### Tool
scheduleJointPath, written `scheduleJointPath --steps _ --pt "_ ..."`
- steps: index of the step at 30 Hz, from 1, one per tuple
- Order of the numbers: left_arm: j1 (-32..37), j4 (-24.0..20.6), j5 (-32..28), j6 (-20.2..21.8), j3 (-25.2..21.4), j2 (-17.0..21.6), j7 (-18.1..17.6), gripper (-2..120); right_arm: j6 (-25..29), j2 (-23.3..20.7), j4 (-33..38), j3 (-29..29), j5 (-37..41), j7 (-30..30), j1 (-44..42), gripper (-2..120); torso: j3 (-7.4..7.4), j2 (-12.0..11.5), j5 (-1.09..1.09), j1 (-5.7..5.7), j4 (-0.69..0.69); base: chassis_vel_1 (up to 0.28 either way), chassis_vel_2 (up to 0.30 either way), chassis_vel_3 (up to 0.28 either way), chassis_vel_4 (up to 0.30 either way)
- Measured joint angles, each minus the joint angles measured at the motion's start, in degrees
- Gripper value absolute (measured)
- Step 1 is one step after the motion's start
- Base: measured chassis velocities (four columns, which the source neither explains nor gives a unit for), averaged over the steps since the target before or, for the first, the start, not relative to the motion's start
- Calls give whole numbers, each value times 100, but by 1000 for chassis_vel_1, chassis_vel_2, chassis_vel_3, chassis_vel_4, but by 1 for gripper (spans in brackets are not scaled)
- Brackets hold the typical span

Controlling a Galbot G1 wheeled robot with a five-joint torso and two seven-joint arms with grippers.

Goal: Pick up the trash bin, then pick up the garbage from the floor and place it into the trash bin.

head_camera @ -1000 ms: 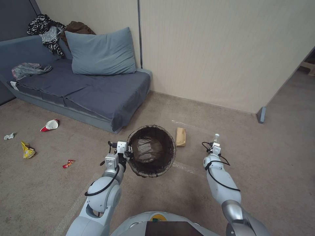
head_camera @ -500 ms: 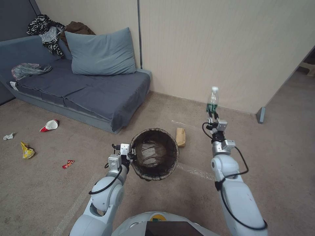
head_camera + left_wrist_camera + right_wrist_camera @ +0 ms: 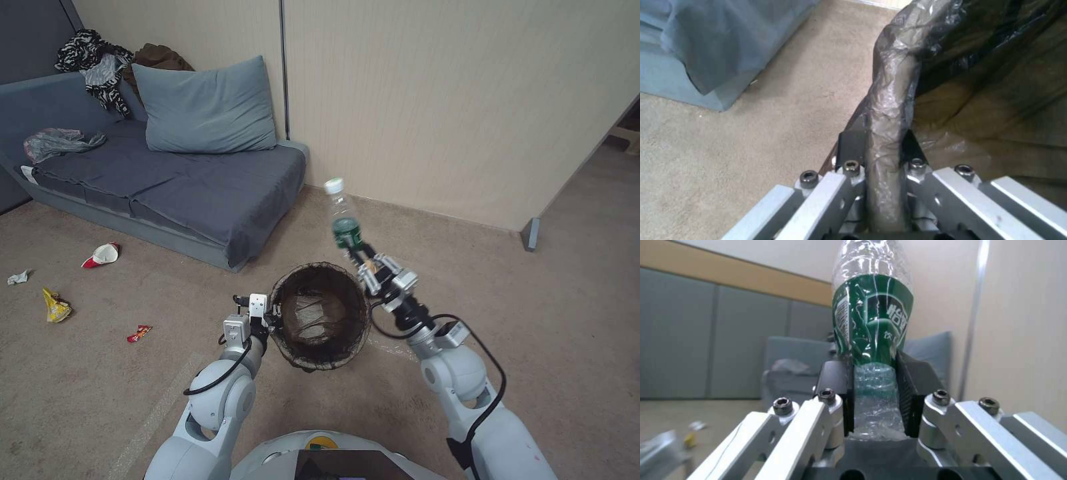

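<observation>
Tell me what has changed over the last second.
The right gripper, shut on the bottle, has risen from near the floor and swung left toward the bin; the bottle now tilts beside the bin's far rim. The left gripper stays clamped on the bin's rim, nudged slightly right. The floor litter, such as the wrapper, lies as before.

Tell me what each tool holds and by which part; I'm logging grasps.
The left tool pinches the trash bin by its bag-covered rim. The right tool clamps the bottle on its clear body just beyond the green label.
</observation>
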Motion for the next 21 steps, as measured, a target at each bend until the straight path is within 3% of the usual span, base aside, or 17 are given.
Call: scheduleJointPath --steps 6,21 --pt "-6 -17 0 2 -9 -1 0 3 -39 -55 -179 -383 -195 58 -2 19 0 0 0 0 0 0 0 0 0" --pt "-10 -36 0 4 -16 -2 0 3 -25 -17 -464 -658 -422 104 -40 19 0 0 0 0 -1 0 0 0 0"
